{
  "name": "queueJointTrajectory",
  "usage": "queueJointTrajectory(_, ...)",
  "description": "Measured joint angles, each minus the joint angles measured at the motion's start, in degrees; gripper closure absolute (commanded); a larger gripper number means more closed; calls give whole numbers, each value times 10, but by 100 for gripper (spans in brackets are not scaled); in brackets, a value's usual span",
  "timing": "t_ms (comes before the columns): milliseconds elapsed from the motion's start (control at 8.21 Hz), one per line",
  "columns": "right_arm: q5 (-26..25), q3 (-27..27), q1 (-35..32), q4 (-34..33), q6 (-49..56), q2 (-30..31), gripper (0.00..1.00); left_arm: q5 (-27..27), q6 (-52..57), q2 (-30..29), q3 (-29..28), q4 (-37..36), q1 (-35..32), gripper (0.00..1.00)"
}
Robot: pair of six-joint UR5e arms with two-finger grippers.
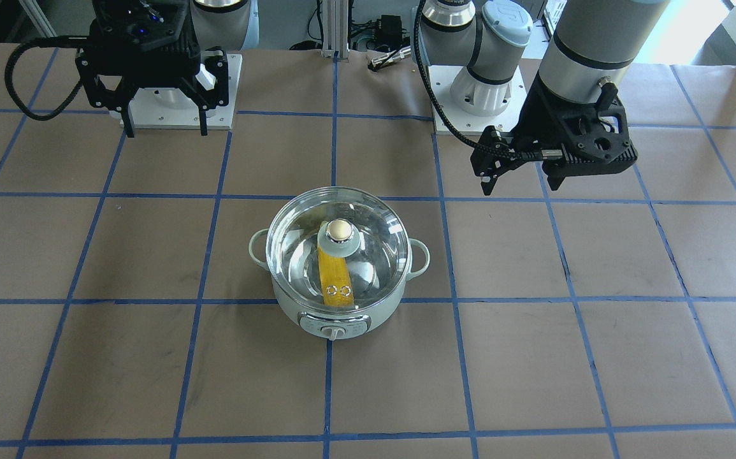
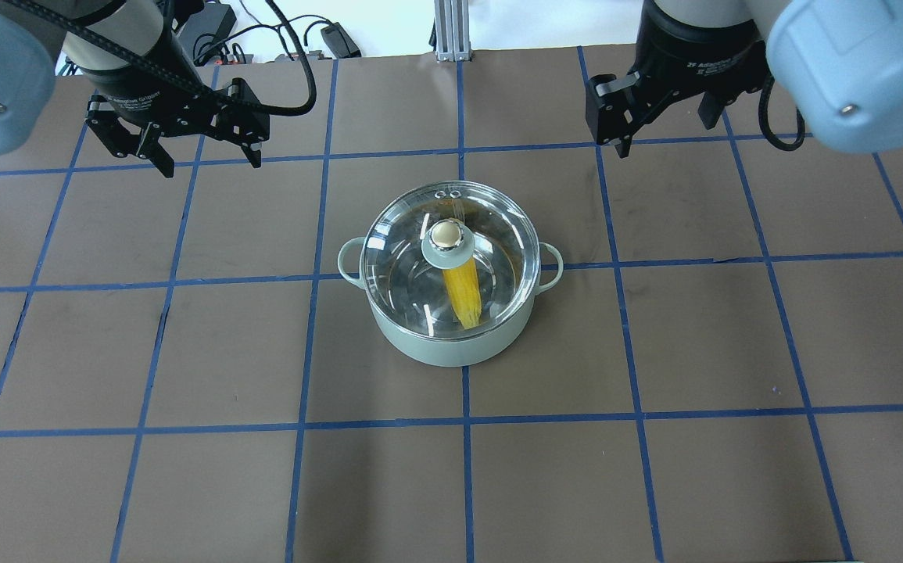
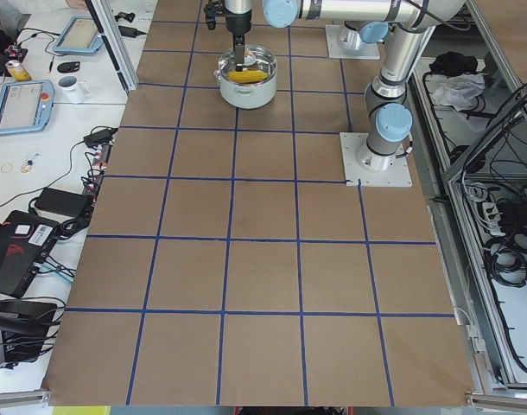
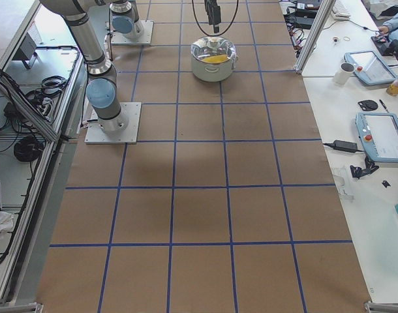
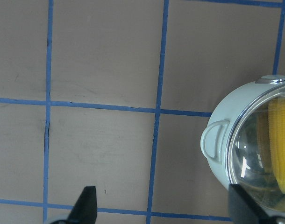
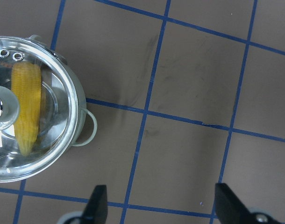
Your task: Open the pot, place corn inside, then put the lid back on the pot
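Observation:
The pale mint-green pot (image 1: 291, 313) (image 2: 435, 352) stands mid-table with the glass lid (image 1: 377, 239) (image 2: 498, 242) seated on it. The yellow corn (image 1: 334, 278) (image 2: 463, 295) lies inside, seen through the glass. My left gripper (image 2: 210, 164) (image 1: 520, 186) hangs open and empty above the table, away from the pot. My right gripper (image 2: 666, 137) (image 1: 165, 131) is also open and empty, clear of the pot on the other side. The left wrist view shows the pot (image 5: 222, 116) and corn (image 5: 282, 140) at its right edge. The right wrist view shows the corn (image 6: 26, 107) under the lid (image 6: 58, 107) at its left.
The table (image 2: 654, 352) is brown with a blue tape grid. The two arm base plates (image 1: 170, 95) (image 1: 482, 102) sit at the robot's side. Side tables with tablets and a mug (image 3: 69, 86) flank the table's far edge.

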State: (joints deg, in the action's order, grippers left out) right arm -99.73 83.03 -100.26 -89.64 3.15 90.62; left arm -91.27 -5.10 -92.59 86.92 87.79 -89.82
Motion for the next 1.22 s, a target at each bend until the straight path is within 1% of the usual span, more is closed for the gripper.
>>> queueJointTrajectory(244, 2, 1, 18, 2, 4, 5, 19, 0, 0, -1, 0, 0, 0, 0)
queueJointTrajectory(609, 55, 1, 33, -4, 12, 5, 19, 1, 0, -2, 1, 0, 0, 0)
queueJointTrajectory(731, 62, 1, 43, -4, 27, 5, 20, 1, -1, -2, 3, -1, 0, 0)
queueJointTrajectory(1096, 54, 3, 61, -7, 52, 5, 20, 0, -2, -2, 9, -2, 0, 0)
queueJointTrajectory(1218, 52, 4, 67, -7, 52, 5, 18, -1, -1, -1, 10, -2, 0, 0)
